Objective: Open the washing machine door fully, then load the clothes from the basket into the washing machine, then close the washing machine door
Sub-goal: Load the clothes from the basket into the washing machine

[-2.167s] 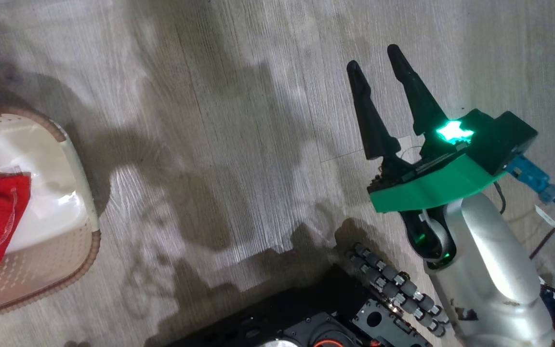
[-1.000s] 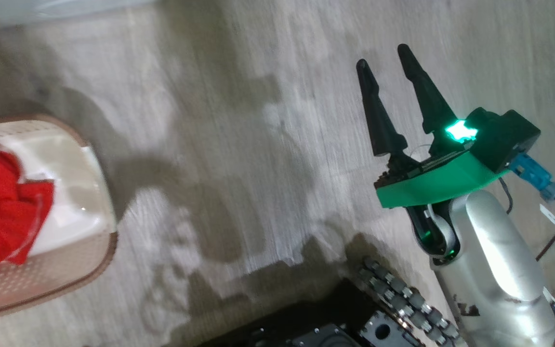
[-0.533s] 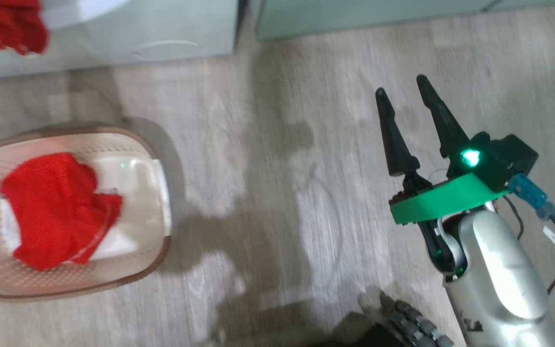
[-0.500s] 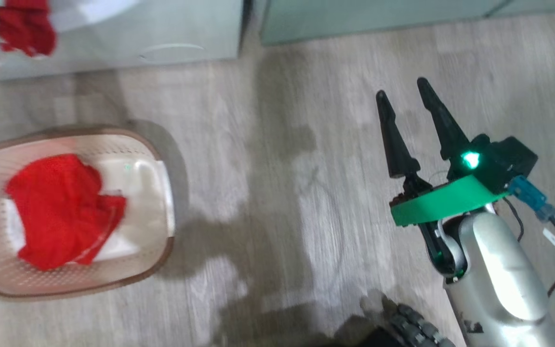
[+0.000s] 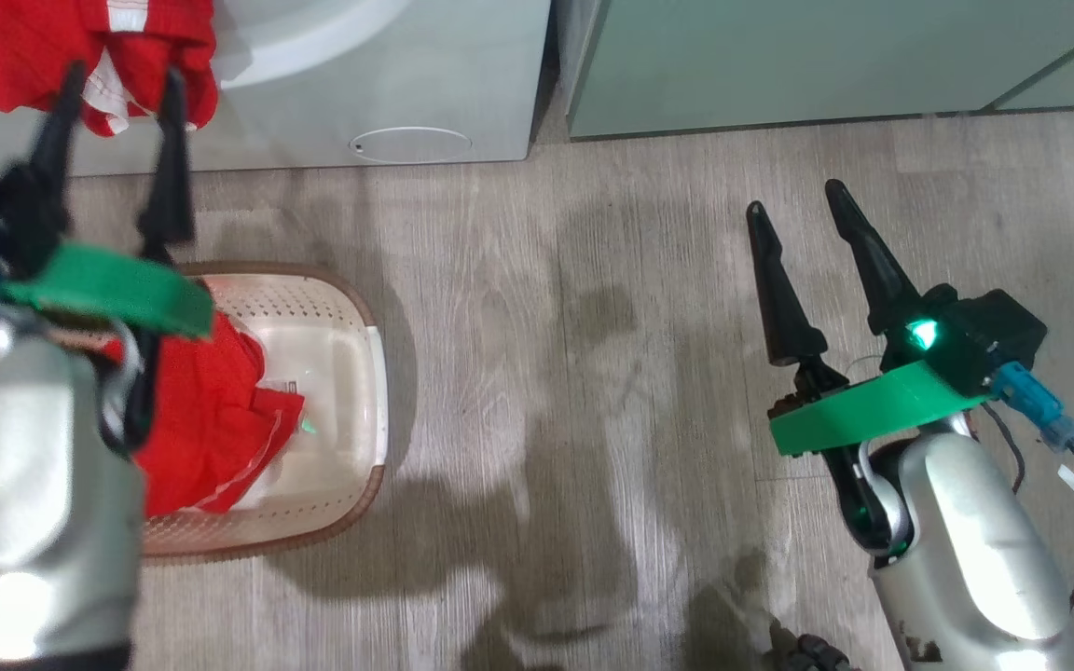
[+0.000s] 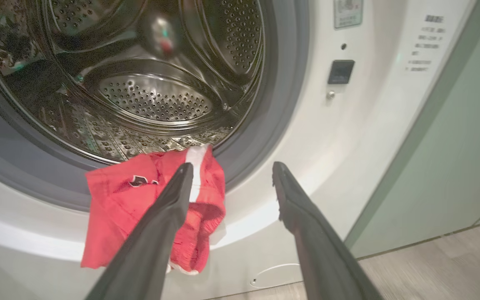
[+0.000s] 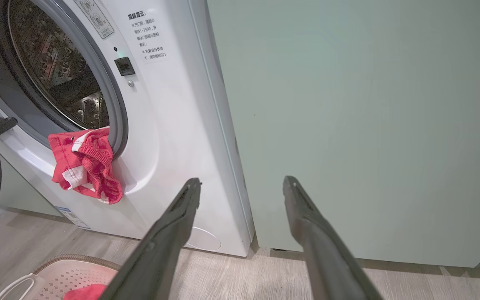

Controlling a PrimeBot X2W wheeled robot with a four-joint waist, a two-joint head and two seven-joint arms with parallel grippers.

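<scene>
Hanging over the lower lip of the open mouth, a red garment [image 6: 140,196] with a white stripe lies half on the grey rubber ring [image 6: 281,104] and half down the white front of the washing machine [image 6: 348,137]. The steel drum [image 6: 156,91] shows just above it. In the right wrist view this garment sits at middle left, at the foot of the mouth. In the head view it is at the upper left corner.

More red clothes [image 5: 211,429] lie bunched in the basket [image 5: 351,373], which stands on the floor [image 5: 546,373] at the lower left of the head view, just in front of the machine. A corner of the basket with one white handle shows at the bottom left of the right wrist view.

The left gripper [image 6: 232,166] hangs before the mouth with its jaws spread and nothing between them. One finger crosses in front of the draped garment, and whether it touches the cloth cannot be told. In the head view this arm stands over the left part of the basket.

The right gripper [image 5: 796,198] is at the right of the head view, well apart from the basket and above bare floor, its jaws spread wide and empty. Its wrist view looks at the pale green cabinet [image 7: 348,104] just beside the machine. A small round flap [image 5: 411,144] sits low on the machine's front.
</scene>
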